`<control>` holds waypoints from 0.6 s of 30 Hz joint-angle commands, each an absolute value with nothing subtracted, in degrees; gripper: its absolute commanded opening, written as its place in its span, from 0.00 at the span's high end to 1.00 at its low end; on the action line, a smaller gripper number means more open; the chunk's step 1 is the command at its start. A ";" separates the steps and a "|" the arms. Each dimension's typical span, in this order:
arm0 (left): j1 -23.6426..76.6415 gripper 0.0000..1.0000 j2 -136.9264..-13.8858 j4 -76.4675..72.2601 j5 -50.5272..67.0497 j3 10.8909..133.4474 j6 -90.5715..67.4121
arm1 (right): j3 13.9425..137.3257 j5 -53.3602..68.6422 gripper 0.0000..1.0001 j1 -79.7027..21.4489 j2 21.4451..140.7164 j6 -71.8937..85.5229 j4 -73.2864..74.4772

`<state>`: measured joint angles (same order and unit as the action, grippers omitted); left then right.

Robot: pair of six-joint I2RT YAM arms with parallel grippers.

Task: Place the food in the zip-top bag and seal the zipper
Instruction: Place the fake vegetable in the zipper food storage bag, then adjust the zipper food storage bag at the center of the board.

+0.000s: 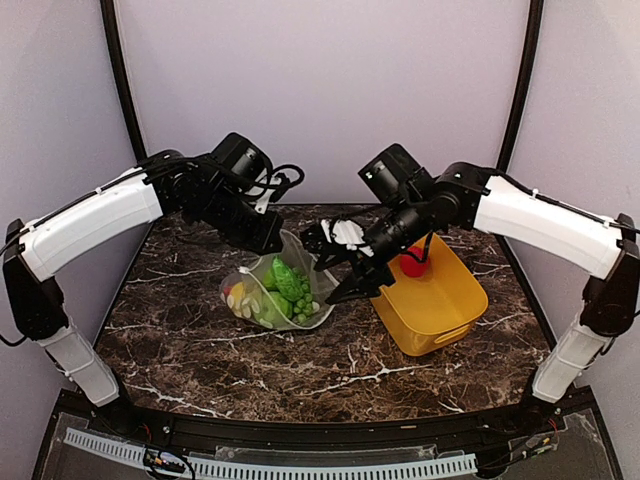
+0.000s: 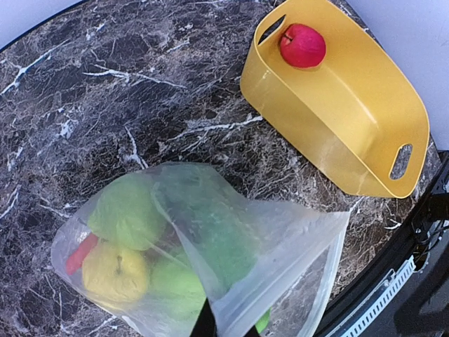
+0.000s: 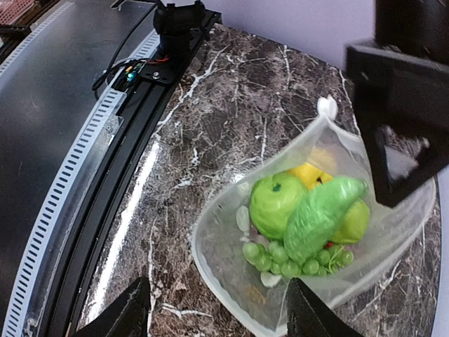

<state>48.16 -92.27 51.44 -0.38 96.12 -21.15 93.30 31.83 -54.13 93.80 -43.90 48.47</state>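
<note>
Behind brown marble table (image 1: 200, 350), lilac walls (image 1: 320, 90)

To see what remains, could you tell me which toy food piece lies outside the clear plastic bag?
The red toy fruit in the yellow plastic basket; the others lie inside the clear bag.

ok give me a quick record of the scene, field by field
bag: resting on the table, mouth open, not sealed
in bag: green apple, leafy green vegetable, grapes, yellow apple
basket: to the right of the bag, holds one red fruit
left gripper: shut on the bag's edge, holding it up
right gripper: open, empty, near the bag's mouth
</note>
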 commanded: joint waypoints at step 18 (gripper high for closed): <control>48.34 0.96 -91.25 53.66 -2.74 94.21 -14.72 | 87.41 6.37 0.36 -64.05 105.38 -46.03 40.62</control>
<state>48.16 -93.19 53.63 -2.57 94.85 -18.13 87.46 13.50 -63.51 103.81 -45.41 44.03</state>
